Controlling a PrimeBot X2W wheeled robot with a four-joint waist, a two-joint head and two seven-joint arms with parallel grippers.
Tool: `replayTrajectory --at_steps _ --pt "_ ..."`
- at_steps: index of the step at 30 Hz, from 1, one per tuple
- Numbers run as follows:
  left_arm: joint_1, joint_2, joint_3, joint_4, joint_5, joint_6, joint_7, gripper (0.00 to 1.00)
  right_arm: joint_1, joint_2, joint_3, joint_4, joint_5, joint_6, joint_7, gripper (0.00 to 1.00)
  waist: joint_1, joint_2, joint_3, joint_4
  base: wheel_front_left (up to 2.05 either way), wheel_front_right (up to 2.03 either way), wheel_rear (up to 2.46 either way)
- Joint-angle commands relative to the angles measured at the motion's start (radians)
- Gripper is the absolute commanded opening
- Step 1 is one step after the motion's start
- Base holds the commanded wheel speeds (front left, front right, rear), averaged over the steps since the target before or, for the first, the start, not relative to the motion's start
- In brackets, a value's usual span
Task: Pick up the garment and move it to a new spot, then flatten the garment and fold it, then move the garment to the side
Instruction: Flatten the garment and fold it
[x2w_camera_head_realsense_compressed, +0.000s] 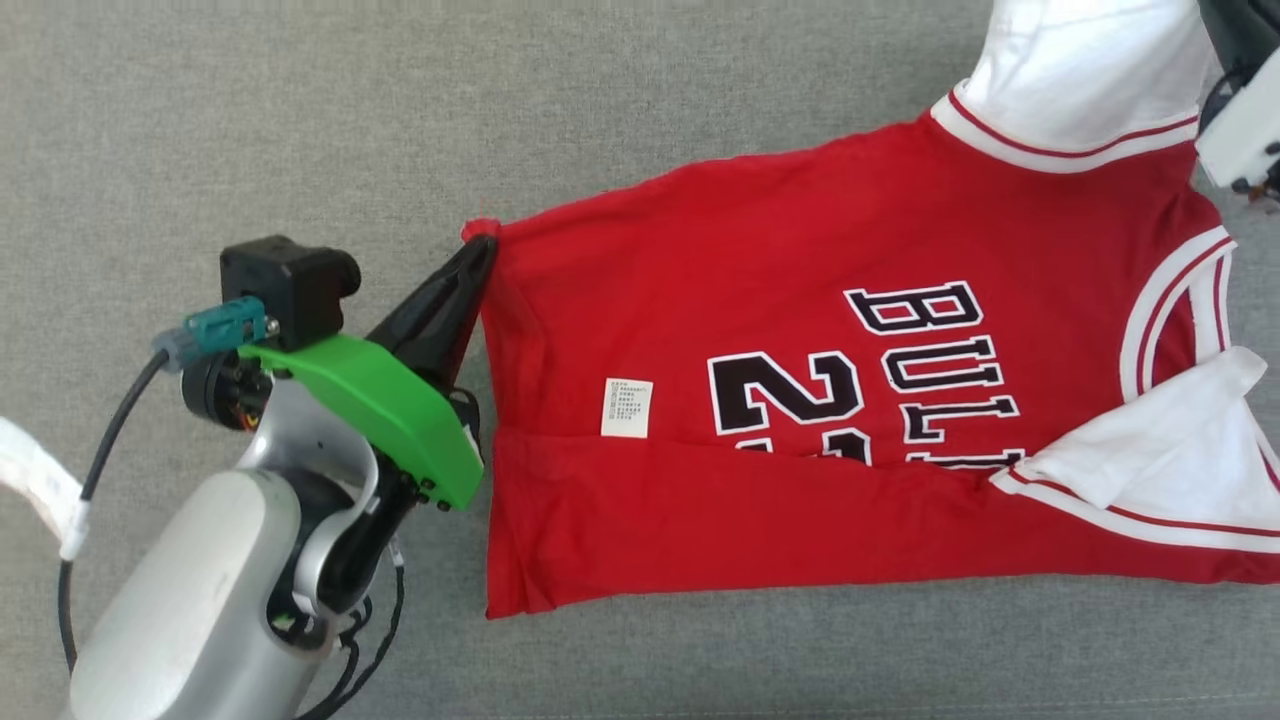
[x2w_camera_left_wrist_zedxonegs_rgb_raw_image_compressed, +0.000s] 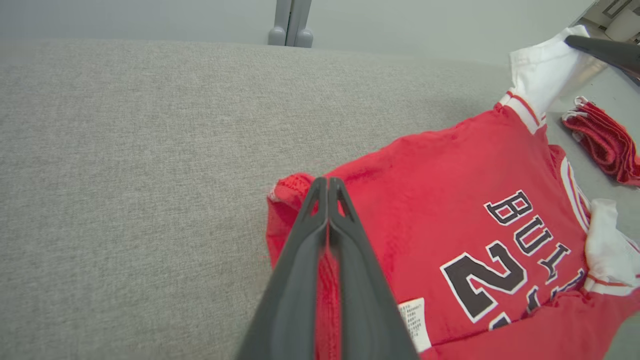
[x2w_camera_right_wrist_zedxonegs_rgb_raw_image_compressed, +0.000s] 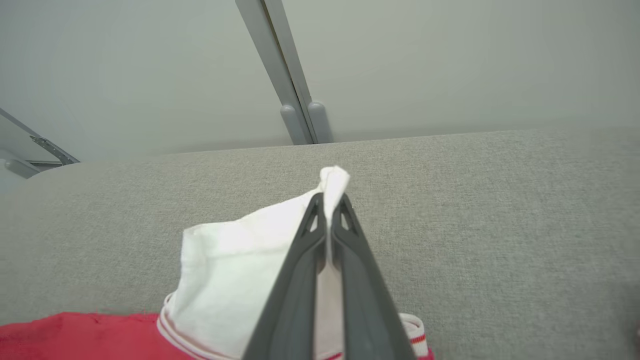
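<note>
Spread red Bulls jersey (x2w_camera_head_realsense_compressed: 760, 330) on grey upholstery (x2w_camera_head_realsense_compressed: 300, 120), long axis crosswise, hem leftward, left gripper (x2w_camera_left_wrist_zedxonegs_rgb_raw_image_compressed: 328, 185) clenched on hem corner (x2w_camera_left_wrist_zedxonegs_rgb_raw_image_compressed: 290, 189), right gripper (x2w_camera_right_wrist_zedxonegs_rgb_raw_image_compressed: 327, 200) clenched on white sleeve (x2w_camera_right_wrist_zedxonegs_rgb_raw_image_compressed: 235, 270).

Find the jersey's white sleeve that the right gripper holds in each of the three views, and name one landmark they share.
Head view: top right corner, white sleeve running off the top edge.
Left wrist view: top right, sleeve raised beyond the red jersey.
Right wrist view: lower centre, sleeve pinched at its tip by the right gripper.
Shared landmark: the red-and-white striped trim where sleeve meets jersey.
</note>
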Motion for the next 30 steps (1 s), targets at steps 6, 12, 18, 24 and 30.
replayTrajectory --at_steps 6,12,18,24,30 --pt "0.136 0.032 0.004 -0.106 -0.009 0.052 -0.019 0.00 0.211 0.009 -0.087 -0.166 0.043 -0.002 0.015 0.00 0.0000 0.0000 -0.094 -0.044 0.00 0.00 0.00" --pt "0.265 0.044 0.011 -0.184 -0.020 0.097 -0.052 0.00 0.413 0.072 -0.179 -0.333 0.057 -0.001 0.039 0.00 0.0000 0.0000 -0.118 -0.064 0.00 0.00 0.00" --pt "0.369 0.026 0.003 -0.178 -0.022 0.126 -0.098 0.00 0.586 0.170 -0.248 -0.438 0.055 -0.001 0.052 0.00 0.0000 0.0000 -0.122 -0.072 0.00 0.00 0.00" --pt "0.436 0.012 0.015 -0.161 -0.048 0.138 -0.141 0.00 0.683 0.232 -0.243 -0.435 0.048 -0.001 0.038 0.00 0.0000 0.0000 -0.129 -0.085 0.00 0.00 0.00" --pt "0.482 0.007 0.005 -0.129 -0.062 0.134 -0.147 0.44 0.718 0.252 -0.229 -0.369 0.006 -0.001 0.037 1.00 0.0000 0.0000 -0.137 -0.095 0.00 0.00 0.00"
